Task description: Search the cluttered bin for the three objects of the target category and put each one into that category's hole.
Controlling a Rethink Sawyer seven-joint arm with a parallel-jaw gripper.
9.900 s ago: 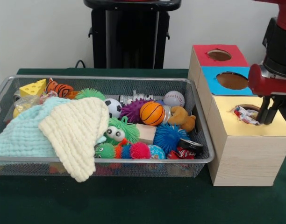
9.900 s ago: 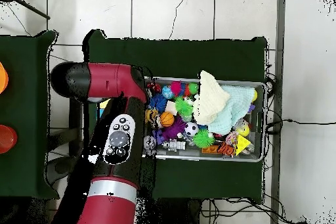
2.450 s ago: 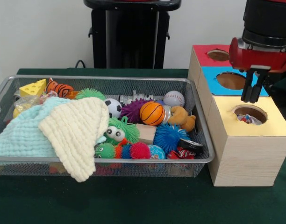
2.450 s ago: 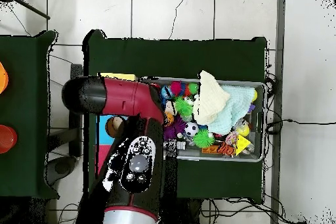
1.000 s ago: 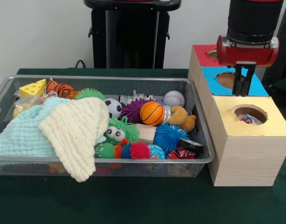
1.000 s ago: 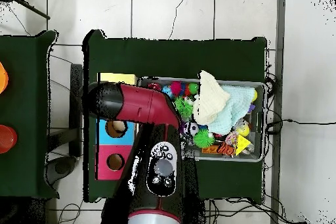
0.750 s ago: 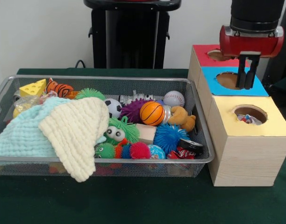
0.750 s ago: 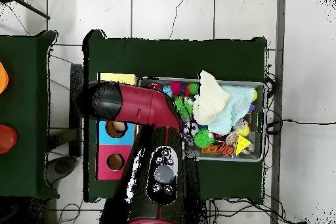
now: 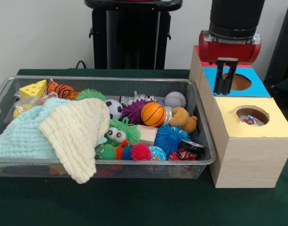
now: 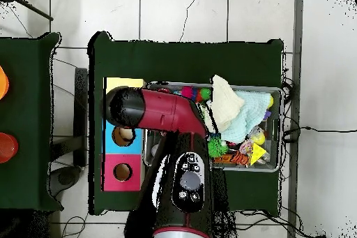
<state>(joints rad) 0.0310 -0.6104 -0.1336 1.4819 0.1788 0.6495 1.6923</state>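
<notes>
Gripper (image 9: 223, 77) has swung left since half a second ago, from over the blue hole toward the bin side of the boxes. Left to right: cloths (image 9: 59, 127) cover the bin's (image 9: 106, 79) left half, so anything under them is hidden; toys and balls crowd the middle; then the gripper above the blue box (image 9: 258, 88), jaws nearly closed, holding nothing; then the yellow box (image 9: 250, 141), with one small item (image 9: 248, 120) in its hole. Judging by that, one is delivered, more remain in the bin.
</notes>
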